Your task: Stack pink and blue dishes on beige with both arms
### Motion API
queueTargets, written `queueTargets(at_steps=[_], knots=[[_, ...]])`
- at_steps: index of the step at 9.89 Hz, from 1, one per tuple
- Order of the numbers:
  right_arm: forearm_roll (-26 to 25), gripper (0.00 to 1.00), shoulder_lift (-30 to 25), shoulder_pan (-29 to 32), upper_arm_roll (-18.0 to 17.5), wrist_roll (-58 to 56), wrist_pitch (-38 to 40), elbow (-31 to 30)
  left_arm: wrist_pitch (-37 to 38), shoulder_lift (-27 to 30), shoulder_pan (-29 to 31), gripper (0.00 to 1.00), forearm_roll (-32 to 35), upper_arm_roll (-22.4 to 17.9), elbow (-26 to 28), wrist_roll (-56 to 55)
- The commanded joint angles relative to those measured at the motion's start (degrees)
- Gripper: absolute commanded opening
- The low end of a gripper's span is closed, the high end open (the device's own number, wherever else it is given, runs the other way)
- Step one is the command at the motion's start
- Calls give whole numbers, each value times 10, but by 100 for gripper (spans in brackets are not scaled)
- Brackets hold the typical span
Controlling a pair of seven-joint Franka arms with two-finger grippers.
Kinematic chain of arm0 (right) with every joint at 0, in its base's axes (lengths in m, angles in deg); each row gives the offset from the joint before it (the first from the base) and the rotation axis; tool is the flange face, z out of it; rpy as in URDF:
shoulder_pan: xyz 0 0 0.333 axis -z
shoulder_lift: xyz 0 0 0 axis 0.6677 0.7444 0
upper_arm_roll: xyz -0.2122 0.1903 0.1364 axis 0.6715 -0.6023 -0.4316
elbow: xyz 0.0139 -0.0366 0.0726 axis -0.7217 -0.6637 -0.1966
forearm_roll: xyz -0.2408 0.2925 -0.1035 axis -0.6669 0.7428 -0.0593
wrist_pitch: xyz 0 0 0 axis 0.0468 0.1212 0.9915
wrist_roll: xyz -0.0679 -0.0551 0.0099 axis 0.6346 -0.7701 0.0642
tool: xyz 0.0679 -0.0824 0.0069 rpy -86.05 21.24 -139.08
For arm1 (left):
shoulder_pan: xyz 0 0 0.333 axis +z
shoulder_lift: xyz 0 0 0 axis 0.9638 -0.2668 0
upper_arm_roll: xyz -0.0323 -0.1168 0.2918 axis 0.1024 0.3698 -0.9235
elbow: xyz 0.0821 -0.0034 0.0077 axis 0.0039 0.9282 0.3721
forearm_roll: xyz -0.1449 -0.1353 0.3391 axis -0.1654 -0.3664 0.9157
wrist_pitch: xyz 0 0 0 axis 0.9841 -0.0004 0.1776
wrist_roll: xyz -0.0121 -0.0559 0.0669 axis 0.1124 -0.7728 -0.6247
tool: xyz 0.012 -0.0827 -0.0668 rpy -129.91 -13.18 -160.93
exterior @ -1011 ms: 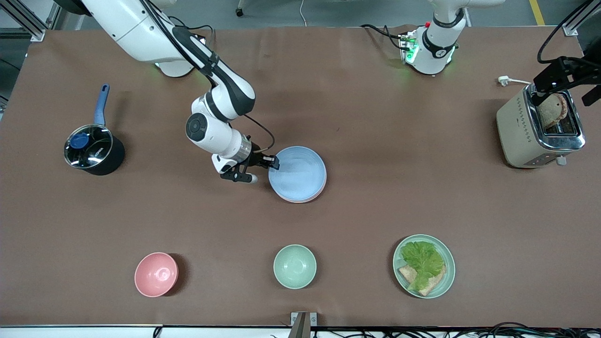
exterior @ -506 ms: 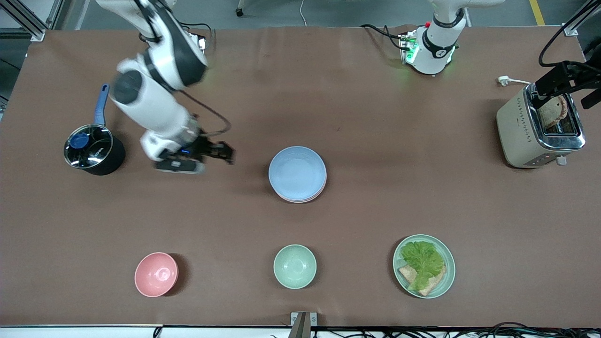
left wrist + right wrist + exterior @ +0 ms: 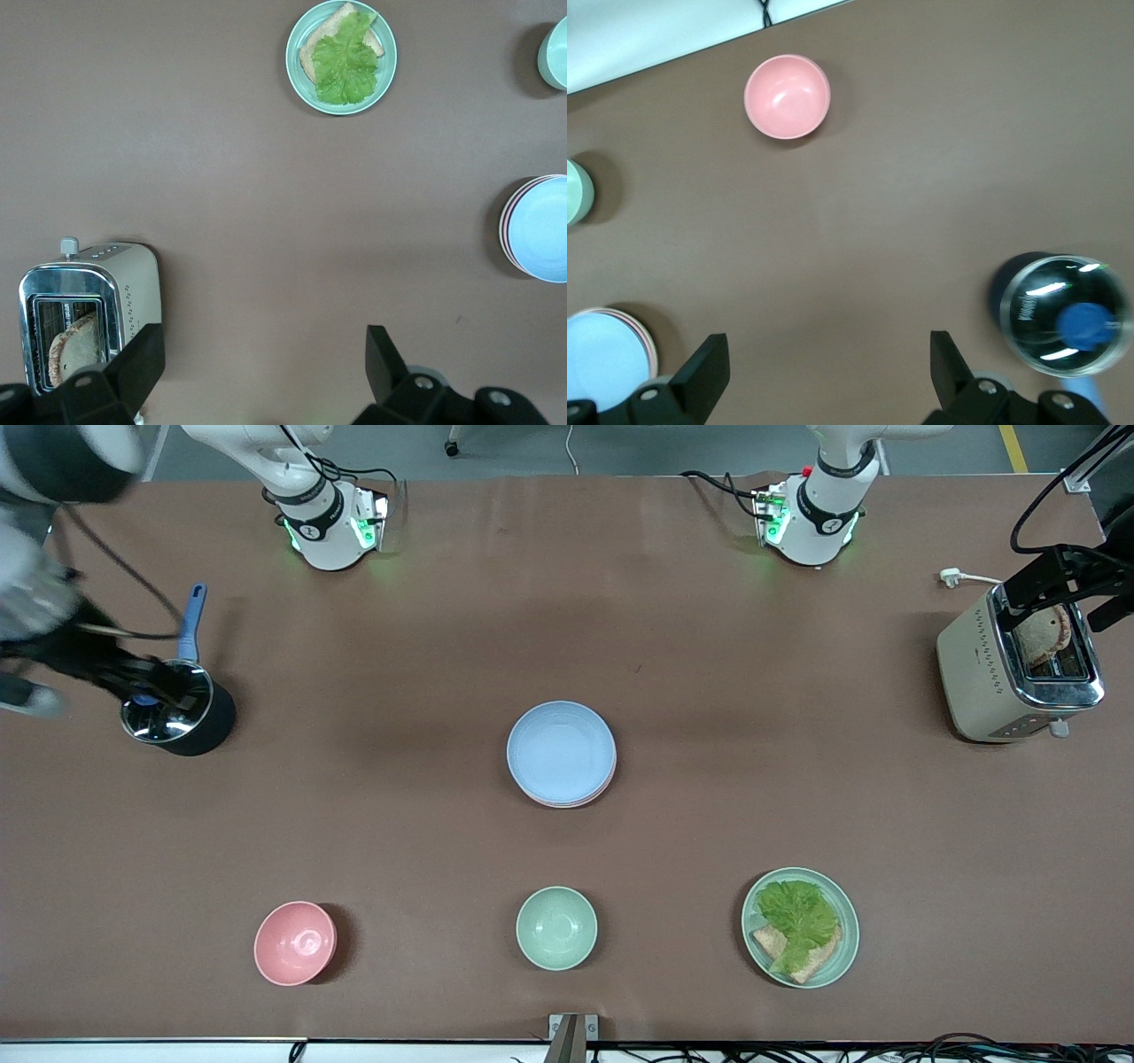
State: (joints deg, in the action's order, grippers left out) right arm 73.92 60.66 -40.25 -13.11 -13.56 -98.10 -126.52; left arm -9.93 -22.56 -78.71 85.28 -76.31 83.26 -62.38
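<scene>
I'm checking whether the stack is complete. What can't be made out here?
- Beige plate: hidden in every view under the blue plate and the pink plate, of which only a rim shows.
- Right gripper: blurred in the front view, over the saucepan.
- Left gripper: partly cut off by the front view's edge, over the toaster.

Bare tabletop (image 3: 709, 646) rings the stacked blue plate (image 3: 561, 751); bowls (image 3: 556, 927) line the camera-side edge, toaster (image 3: 1019, 669) and saucepan (image 3: 177, 708) guard the table's ends.

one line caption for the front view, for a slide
Blue plate tops the stack mid-table; open right gripper over the lidded pot.
</scene>
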Motion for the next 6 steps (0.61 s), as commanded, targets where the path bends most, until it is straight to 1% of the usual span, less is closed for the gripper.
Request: queueTargets(at_steps=[1,2,3,4,6], knots=[[-2,100,12,-6,44,-57,70,74,1,8,2,100,2,2,27,-6],[-5,100,16,4,42,-59,113,109,1,8,2,100,12,6,27,-6],[-5,100,38,11,40,-64,135,141,1,7,1,100,12,7,27,-8],[-4,100,51,8,40,-77,147,159,1,7,1,100,11,8,27,-27],[-5,100,50,7,40,-100,148,159,2,8,1,100,11,10,27,-30]])
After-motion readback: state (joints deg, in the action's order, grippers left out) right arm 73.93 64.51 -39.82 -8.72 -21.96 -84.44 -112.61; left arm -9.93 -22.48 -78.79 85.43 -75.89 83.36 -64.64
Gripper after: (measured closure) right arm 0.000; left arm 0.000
